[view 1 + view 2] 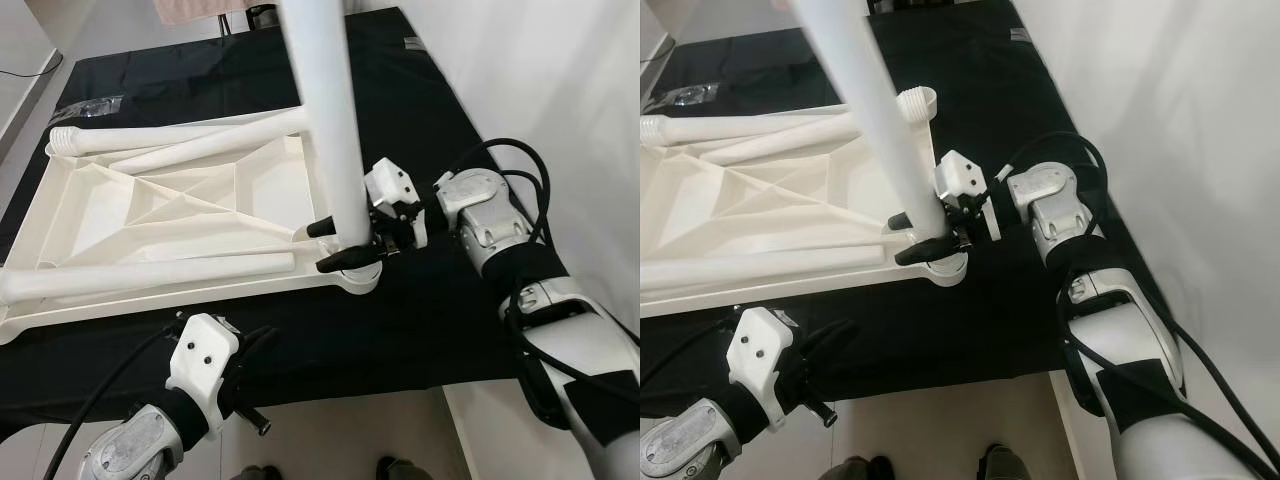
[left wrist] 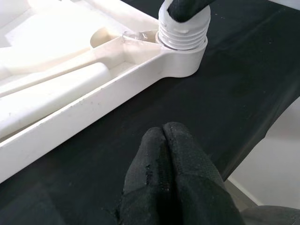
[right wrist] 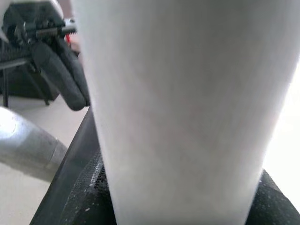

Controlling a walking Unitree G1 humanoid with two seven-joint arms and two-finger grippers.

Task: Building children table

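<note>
The white children's table top (image 1: 150, 305) lies upside down on a black cloth (image 1: 420, 330). One white leg (image 1: 330, 120) stands upright in the near right corner socket (image 2: 183, 42). My right gripper (image 1: 330, 246) is shut on this leg just above the socket, and the leg (image 3: 178, 117) is seen close up in the right wrist view. Three more legs lie loose on the underside: one along the front (image 1: 150, 275), two at the back (image 1: 180, 135). My left gripper (image 1: 255, 345) hovers by the cloth's front edge, fingertips (image 2: 164, 136) pressed together, holding nothing.
A clear plastic bag (image 1: 90, 107) lies on the cloth at the back left. A white wall (image 1: 560, 80) runs along the right side. The cloth's front edge drops to pale floor, where a person's feet (image 1: 400, 468) show.
</note>
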